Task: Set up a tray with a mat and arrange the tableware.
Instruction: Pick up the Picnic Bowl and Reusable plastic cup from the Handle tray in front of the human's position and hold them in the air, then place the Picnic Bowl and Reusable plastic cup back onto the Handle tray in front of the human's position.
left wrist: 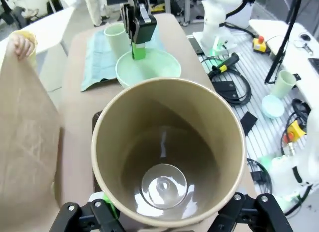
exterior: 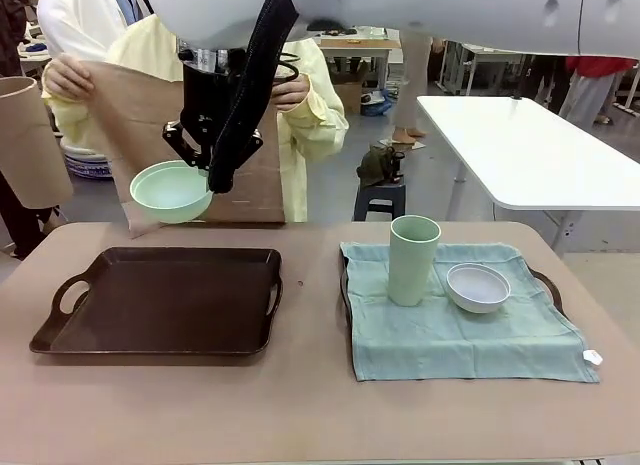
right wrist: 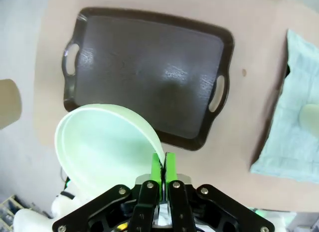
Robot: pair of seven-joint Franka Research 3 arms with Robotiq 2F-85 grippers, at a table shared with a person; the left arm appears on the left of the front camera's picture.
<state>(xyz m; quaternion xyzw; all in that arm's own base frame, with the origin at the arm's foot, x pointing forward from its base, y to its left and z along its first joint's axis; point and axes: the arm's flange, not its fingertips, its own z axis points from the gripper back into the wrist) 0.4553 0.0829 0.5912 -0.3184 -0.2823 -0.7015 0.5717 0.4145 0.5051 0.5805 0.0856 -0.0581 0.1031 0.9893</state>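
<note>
Front view, going left to right: my left fingers carry the tan-brown tumbler (exterior: 28, 140) at the far left edge, lifted well above the desk (exterior: 300, 405). In the left wrist view those fingers are spread wide around its wall, and I look straight down into its open mouth (left wrist: 167, 152). It looks like stiff, light, smooth plastic, so I judge a grip on the wall holds it, though the glossy surface could slip if tilted.

Next, the person (exterior: 310, 105) at the far side holds up a brown mat (exterior: 130, 135) in both hands, above the far edge of the bare dark tray (exterior: 165, 300). The mat hangs soft and floppy; it wants holding by its corners.

Just right of that, my right gripper (exterior: 195, 160) hangs above the dark tray's far edge, clenched tight on the rim of the mint green bowl (exterior: 170, 190). The right wrist view shows my green pads (right wrist: 156, 169) pinching the thin rim, with the bowl tilted and the tray far below. The bowl seems light and rigid, but a pinch on one rim point lets it swing, so I would move gently.

Further right, a pale green cloth (exterior: 460, 325) covers a second tray (exterior: 547, 285). On it stand the pale green tumbler (exterior: 413, 258), upright, and just beside it the whitish-lavender bowl (exterior: 477, 286), apart from each other.
</note>
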